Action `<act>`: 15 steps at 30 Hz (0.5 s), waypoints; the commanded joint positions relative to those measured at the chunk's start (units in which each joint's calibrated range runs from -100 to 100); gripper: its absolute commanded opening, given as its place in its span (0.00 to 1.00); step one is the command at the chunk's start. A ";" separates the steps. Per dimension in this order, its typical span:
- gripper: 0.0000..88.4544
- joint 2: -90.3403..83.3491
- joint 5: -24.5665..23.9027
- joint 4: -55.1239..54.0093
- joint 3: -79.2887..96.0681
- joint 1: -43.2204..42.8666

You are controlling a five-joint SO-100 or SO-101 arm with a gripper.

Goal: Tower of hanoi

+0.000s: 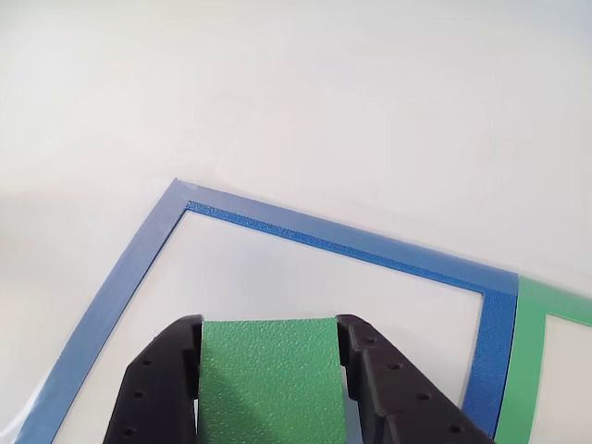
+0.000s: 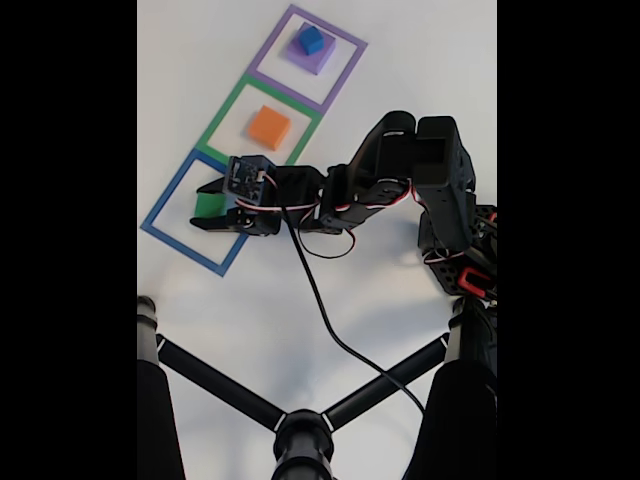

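Fixed view first, reading left to right: at the left of the white table (image 2: pixel 400 60) sits the blue square outline (image 2: pixel 160 205), and inside it I see the green block (image 2: pixel 209 205) held between the two black fingers of the gripper (image 2: pixel 208 205), with the arm (image 2: pixel 400 175) stretching away to the right toward its base. Further up and right along the row, the green square outline (image 2: pixel 232 103) holds the orange block (image 2: pixel 269 127), lying free, and the purple square outline (image 2: pixel 345 52) holds a purple block (image 2: pixel 303 57) with a small blue block (image 2: pixel 312 39) stacked on top. From the other view I look down past the gripper (image 1: pixel 268 388): the blue frame (image 1: pixel 120 277) runs up the left and across the top, the green block (image 1: pixel 268 379) fills the gap between the fingers, both pads pressed against its sides, so I read the jaws as clamped on it, and at the right edge the green frame (image 1: pixel 523 361) begins. I cannot tell whether the block rests on the table or hangs just above it. My judgement is that I am in the middle of a transfer step with the green piece at the blue square, either setting it down or lifting it away. The next move calls for a straight vertical motion that keeps the block level and inside the blue border, and clear of the orange block in the neighbouring square.
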 commanded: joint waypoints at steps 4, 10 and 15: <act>0.01 -17.43 0.00 15.09 0.06 1.31; 0.01 -34.65 0.00 37.35 -0.76 3.90; 0.02 -49.00 0.00 65.43 -7.57 6.50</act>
